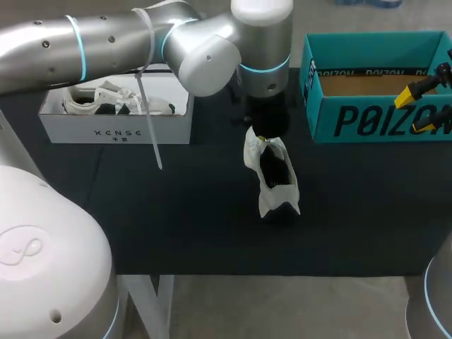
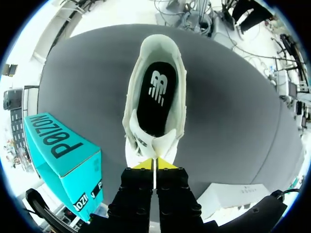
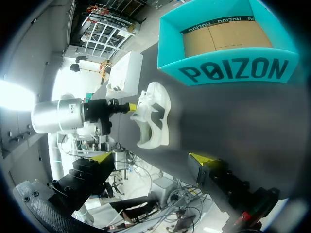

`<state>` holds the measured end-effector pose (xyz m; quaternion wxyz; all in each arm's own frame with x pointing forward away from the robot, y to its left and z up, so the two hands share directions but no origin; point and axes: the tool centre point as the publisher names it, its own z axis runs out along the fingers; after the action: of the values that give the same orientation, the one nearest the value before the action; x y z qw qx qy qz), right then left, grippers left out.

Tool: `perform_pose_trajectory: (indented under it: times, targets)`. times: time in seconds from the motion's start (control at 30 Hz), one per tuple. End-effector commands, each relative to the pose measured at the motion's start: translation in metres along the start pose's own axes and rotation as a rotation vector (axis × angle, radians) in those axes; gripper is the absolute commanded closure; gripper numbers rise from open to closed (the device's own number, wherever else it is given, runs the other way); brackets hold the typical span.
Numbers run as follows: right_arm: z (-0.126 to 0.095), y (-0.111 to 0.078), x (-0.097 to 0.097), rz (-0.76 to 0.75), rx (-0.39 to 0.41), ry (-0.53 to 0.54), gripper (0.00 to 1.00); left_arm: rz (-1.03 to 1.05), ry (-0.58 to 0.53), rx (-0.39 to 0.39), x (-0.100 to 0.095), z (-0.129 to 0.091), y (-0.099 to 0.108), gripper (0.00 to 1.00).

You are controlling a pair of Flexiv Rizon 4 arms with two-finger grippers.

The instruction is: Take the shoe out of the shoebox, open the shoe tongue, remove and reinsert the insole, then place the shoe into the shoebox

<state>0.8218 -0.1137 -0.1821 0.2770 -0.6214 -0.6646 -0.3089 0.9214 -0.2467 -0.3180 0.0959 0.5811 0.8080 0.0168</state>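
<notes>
The shoe [image 1: 272, 176] is out of the teal shoebox [image 1: 374, 116] and lies on the dark surface [image 1: 176, 212], near the middle. The left hand [image 2: 155, 164] has its yellow tips pressed together on the tongue [image 2: 146, 141], and the black insole [image 2: 156, 97] shows in the opening, so the tongue-opening step looks to be in hand. The right hand [image 3: 151, 160] is spread wide beside the shoebox, well apart from the shoe. Next, it would likely need to reach in and pinch the insole's edge while the tongue is held back.
</notes>
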Motion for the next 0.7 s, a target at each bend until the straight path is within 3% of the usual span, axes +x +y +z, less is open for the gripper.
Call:
perform_pose_trajectory:
  times: [0.03,0.43,0.53,0.7]
  targets:
    - [0.000,0.000,0.000,0.001,0.002,-0.003,0.00,-0.021,0.022,-0.004,0.006,-0.002,-0.008,1.00]
    - [0.000,0.000,0.000,0.001,0.002,-0.003,0.00,-0.209,0.105,0.137,0.027,0.006,-0.032,1.00]
    - [0.000,0.000,0.000,0.001,0.002,-0.003,0.00,-0.266,0.073,0.176,0.024,-0.007,-0.026,1.00]
    - [0.000,0.000,0.000,0.001,0.002,-0.003,0.00,-0.332,0.002,0.152,0.019,-0.038,-0.011,1.00]
